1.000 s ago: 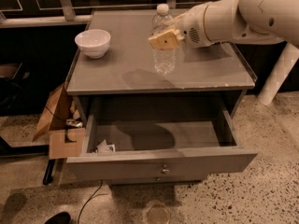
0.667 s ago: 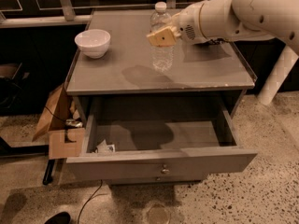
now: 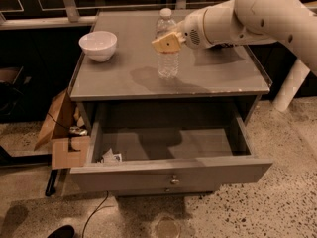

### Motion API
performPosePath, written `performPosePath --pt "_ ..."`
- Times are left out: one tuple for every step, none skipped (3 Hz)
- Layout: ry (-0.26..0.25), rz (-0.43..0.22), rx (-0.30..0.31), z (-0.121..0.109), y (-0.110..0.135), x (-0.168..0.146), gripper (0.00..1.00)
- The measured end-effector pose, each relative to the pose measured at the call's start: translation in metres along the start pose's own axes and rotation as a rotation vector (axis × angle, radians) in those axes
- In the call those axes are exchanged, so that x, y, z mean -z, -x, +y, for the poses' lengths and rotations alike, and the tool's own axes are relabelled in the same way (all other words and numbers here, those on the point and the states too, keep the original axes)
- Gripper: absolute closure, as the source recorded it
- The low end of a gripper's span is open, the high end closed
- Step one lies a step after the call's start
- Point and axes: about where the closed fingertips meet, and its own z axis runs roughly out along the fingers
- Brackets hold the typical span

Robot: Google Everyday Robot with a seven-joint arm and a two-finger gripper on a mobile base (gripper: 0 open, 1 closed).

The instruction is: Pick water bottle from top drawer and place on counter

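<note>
Single view: high, near, in front of the open top drawer (image 3: 168, 173), tilted down onto the counter (image 3: 124, 78). Gripper (image 3: 166, 41) at 12 o'clock, holding the water bottle (image 3: 167, 67).

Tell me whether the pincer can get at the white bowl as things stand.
No, not while it holds the bottle. The pincer grips the water bottle just over the counter; the white bowl stands apart on the same top, nothing between them. Nothing else is close enough to be knocked.

Dim warm light from above leaves the surroundings dark, and the pincer (image 3: 168, 42), over the desk (image 3: 114, 79) with the water bottle (image 3: 167, 66), casts a soft shadow on the grey top.
</note>
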Motion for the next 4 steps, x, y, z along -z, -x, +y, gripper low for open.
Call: performPosePath --pt "0.011 0.007 -0.021 0.0 -0.007 -0.008 1.0" --pt "0.016 0.005 -0.033 0.0 -0.012 -0.012 1.0" --pt "0.02 -0.004 -0.039 0.001 -0.017 -0.015 1.0" --pt "0.02 -0.004 -0.039 0.001 -0.017 -0.015 0.81"
